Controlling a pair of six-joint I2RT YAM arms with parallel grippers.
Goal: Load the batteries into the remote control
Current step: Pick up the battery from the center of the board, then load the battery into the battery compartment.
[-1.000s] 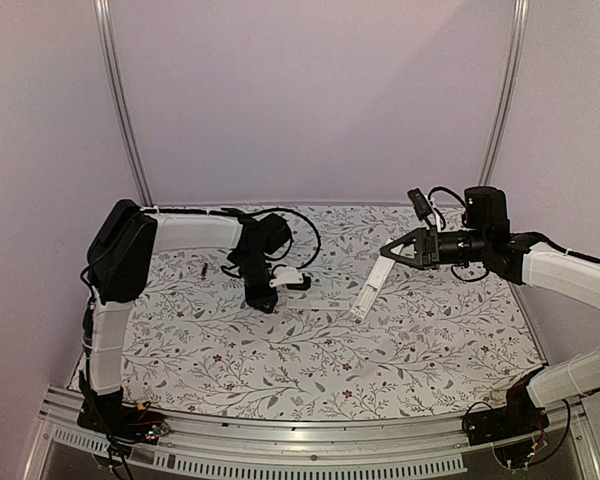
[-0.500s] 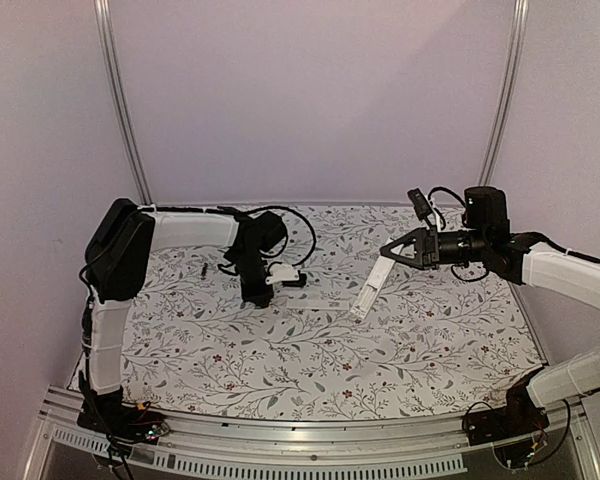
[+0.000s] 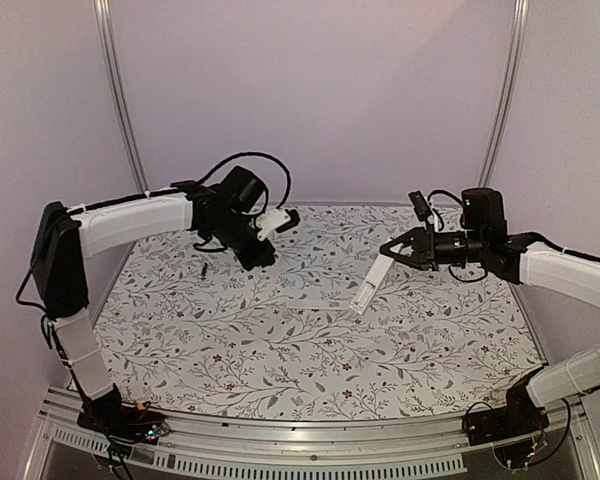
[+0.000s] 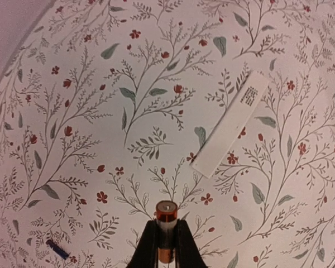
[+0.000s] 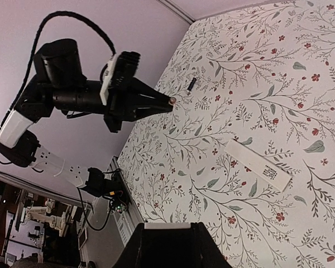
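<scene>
**Gold cell up in L gripper, remote in R**

L gripper (image 3: 264,261) is hovering over the far-left part of the floral mat (image 3: 280,350). Its fingers (image 4: 148,248) are pinching the brass-toned battery (image 4: 166,229) upright btwn them (copper-coloured cap pointing toward the wrist cam). R gripper (image 3: 385,251) is clamping tight on the upper end of the remote control (image 3: 368,288). The white bar is hanging tilted, lower end toward the mat; can't tell if it's touching. The blackish battery (image 3: 204,270) is lying on the mat near the L gripper, well apart from the remote control. The flat white cover (image 4: 230,131) is lying on the mat btwn the arms, w/ a small printed patch near one end.
</scene>
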